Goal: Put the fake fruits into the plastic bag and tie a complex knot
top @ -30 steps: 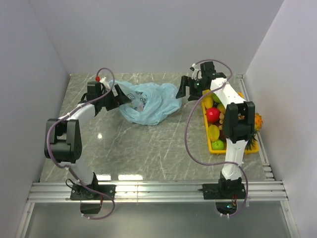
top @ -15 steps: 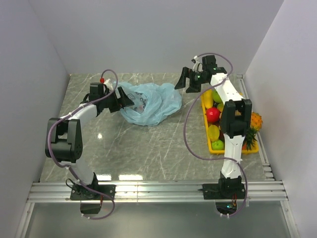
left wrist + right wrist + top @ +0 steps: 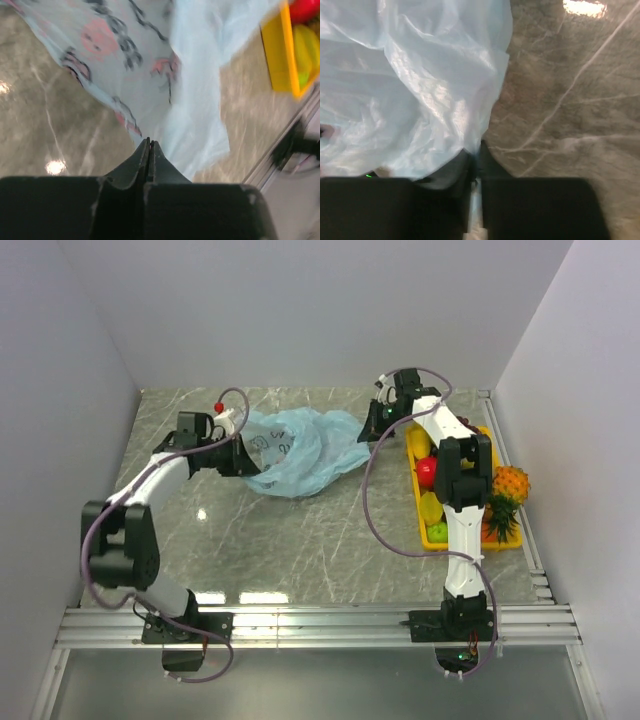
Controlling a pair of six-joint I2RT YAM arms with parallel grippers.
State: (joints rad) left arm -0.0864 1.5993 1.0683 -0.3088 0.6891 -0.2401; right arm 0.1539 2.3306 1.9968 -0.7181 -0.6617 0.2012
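A grey, marble-veined table [image 3: 300, 530] fills the floor of a plain white-walled booth. The thin, crinkly light-blue plastic bag [image 3: 300, 445] with its pink-and-dark cartoon print lies flat towards the back of it, between the two arms.

A second ago both tools stood wide open at the bag's two ends. Now both have snapped shut. The left gripper [image 3: 149, 144] has its jaws pressed flat together right at the printed edge of the film, which seems to be pinched in the tips. The right gripper [image 3: 476, 150] has its jaws fully together at the plain blue rim at the other end. From above, the bag looks drawn out a little between the left gripper [image 3: 238, 458] and the right gripper [image 3: 380, 420].

The fake fruits, among them a red apple [image 3: 429, 471] and a pineapple [image 3: 508, 483], lie in or beside the shallow yellow tray [image 3: 432, 536] on the right. Nothing bulges inside the bag.

So the bag looks secured on the left side, probably so its mouth can be spread. Loading has not begun and no knot exists yet.
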